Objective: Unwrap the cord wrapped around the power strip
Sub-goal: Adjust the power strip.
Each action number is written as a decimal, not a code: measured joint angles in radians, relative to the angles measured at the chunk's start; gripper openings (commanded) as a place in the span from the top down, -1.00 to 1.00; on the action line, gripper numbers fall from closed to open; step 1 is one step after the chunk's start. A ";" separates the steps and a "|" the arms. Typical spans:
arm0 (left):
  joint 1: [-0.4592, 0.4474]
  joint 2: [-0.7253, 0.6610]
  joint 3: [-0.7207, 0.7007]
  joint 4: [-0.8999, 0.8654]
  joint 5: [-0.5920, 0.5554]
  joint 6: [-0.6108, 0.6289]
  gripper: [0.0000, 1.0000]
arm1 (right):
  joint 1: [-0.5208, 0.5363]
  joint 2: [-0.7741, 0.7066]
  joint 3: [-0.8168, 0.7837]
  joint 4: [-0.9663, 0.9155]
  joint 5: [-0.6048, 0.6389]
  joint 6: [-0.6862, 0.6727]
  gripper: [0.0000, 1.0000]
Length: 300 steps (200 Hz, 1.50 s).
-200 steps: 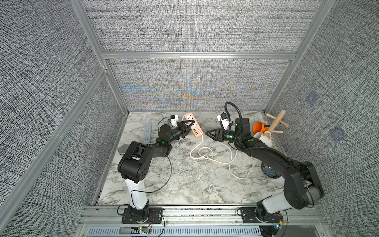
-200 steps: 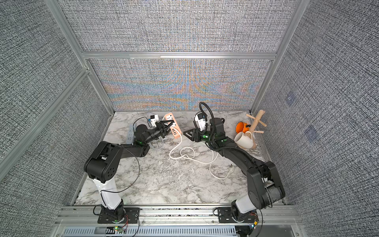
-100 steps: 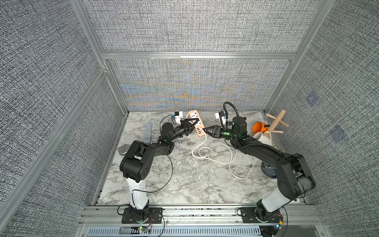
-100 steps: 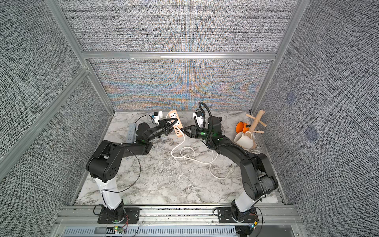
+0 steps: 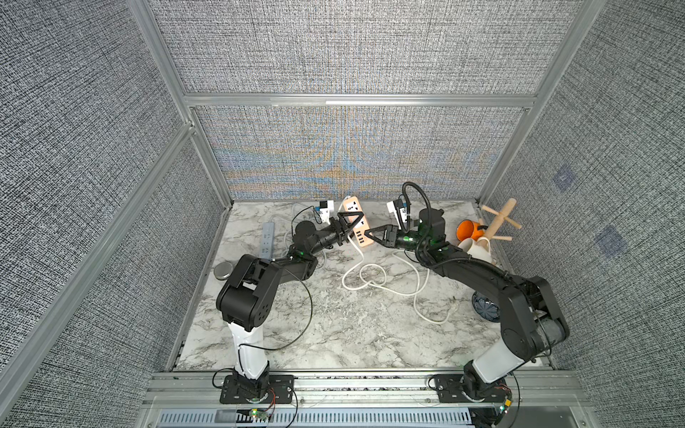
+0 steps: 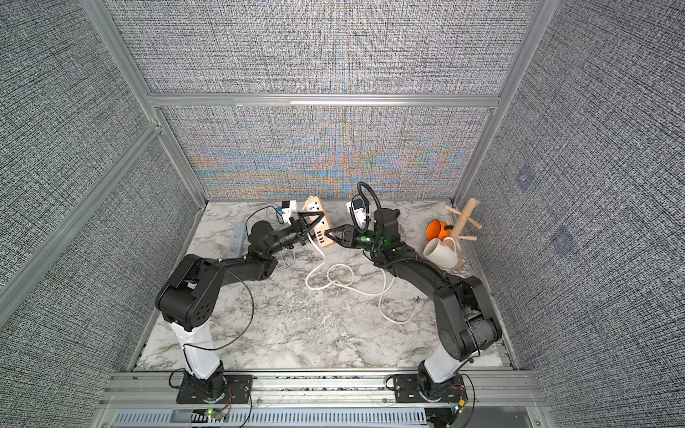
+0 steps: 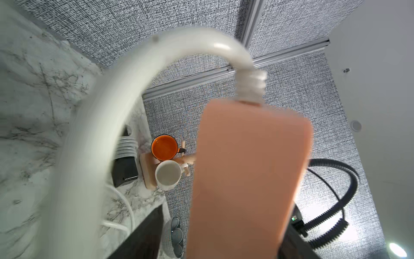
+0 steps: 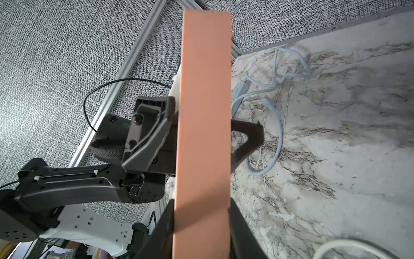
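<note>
- The right claw [image 5: 369, 234] grips the near end of the strip [image 5: 360, 230], which we see held off the table [image 5: 333, 333] near the back wall.
- The left claw [image 5: 351, 219] stands open astride the strip.
- The cord [image 7: 134, 67] trails from the strip in loose loops on the table.
- The orange mug [image 7: 164, 148] and white mug [image 7: 168, 175] hang on the rack [image 5: 498, 222]; both interiors show bare.
- The bowl [image 5: 485, 307] is partly hidden; we cannot tell its contents.

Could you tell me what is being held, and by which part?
The right gripper pinches the orange power strip near its USB end; the left gripper stands open around it.
</note>
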<state>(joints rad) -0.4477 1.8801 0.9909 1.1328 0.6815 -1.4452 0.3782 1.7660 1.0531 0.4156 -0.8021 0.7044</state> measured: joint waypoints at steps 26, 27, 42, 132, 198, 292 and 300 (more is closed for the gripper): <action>0.019 -0.051 -0.026 -0.088 -0.002 0.076 -0.82 | -0.014 -0.009 0.000 -0.023 0.046 -0.020 0.90; 0.019 -0.053 -0.027 -0.090 -0.002 0.077 -0.82 | -0.016 -0.009 0.000 -0.023 0.047 -0.020 0.90; 0.018 -0.078 -0.045 -0.134 0.002 0.113 -0.76 | -0.022 -0.009 0.000 -0.028 0.061 -0.020 0.92; 0.020 -0.244 -0.027 -0.699 -0.084 0.494 0.74 | -0.044 -0.019 0.004 -0.042 0.059 -0.013 0.93; 0.020 -0.399 0.040 -0.988 -0.186 0.667 -0.36 | -0.051 -0.040 0.000 -0.051 0.060 -0.019 0.94; -0.034 -0.246 0.051 -0.706 -0.069 0.428 -0.90 | 0.023 -0.008 -0.006 -0.028 0.037 -0.022 0.94; -0.037 -0.236 0.053 -0.679 -0.069 0.413 -0.90 | 0.029 -0.006 -0.006 -0.026 0.038 -0.022 0.94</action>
<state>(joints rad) -0.4850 1.6440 1.0443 0.4534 0.6121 -1.0325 0.4076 1.7603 1.0470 0.3897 -0.7643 0.6823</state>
